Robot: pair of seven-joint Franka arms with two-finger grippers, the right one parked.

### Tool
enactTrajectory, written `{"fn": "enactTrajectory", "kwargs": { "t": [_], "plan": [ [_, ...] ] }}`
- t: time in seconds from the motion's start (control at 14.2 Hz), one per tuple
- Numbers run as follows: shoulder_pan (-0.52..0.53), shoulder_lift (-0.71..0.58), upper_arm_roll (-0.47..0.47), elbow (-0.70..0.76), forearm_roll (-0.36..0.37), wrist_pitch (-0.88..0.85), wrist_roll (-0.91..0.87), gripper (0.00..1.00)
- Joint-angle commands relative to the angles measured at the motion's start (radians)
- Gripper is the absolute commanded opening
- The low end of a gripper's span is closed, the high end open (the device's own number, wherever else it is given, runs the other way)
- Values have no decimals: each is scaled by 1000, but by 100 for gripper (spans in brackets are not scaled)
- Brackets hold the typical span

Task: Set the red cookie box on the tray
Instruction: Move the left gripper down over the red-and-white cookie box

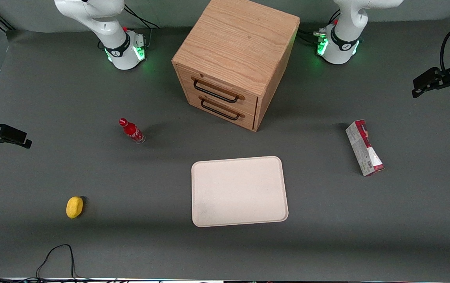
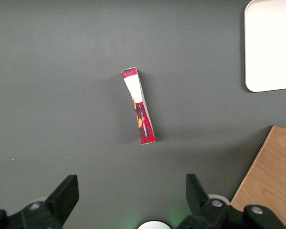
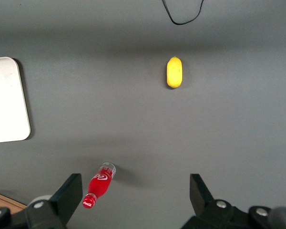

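The left arm's pincer (image 2: 128, 200) hangs released high above the long red cardboard cookie box (image 1: 364, 147), standing on its narrow edge on the grey surface (image 1: 91, 169) well apart from the cream rectangular tray (image 1: 239, 191), so an off-centre grip may tip it.

The left arm reaches out over the working arm's end of the table, well above its surface. Its gripper (image 2: 128, 193) points straight down, the two black fingers (image 2: 64, 193) spread wide apart, holding nothing and touching nothing.
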Motion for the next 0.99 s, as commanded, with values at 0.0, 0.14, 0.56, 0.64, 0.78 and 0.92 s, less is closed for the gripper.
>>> {"fn": "enactTrajectory", "kwargs": {
  "t": [0.0, 0.14, 0.56, 0.64, 0.78, 0.92],
  "plan": [
    [-13, -5, 5, 9, 11, -23, 17, 100],
    [-13, -1, 5, 0, 11, -23, 18, 100],
    [-10, 13, 0, -204, 10, 125, -6, 100],
    [-5, 15, 0, -248, 11, 185, -23, 100],
    [-7, 30, 0, -322, 13, 274, -153, 100],
    [-7, 56, 2, -374, 11, 350, -264, 99]
  ]
}}
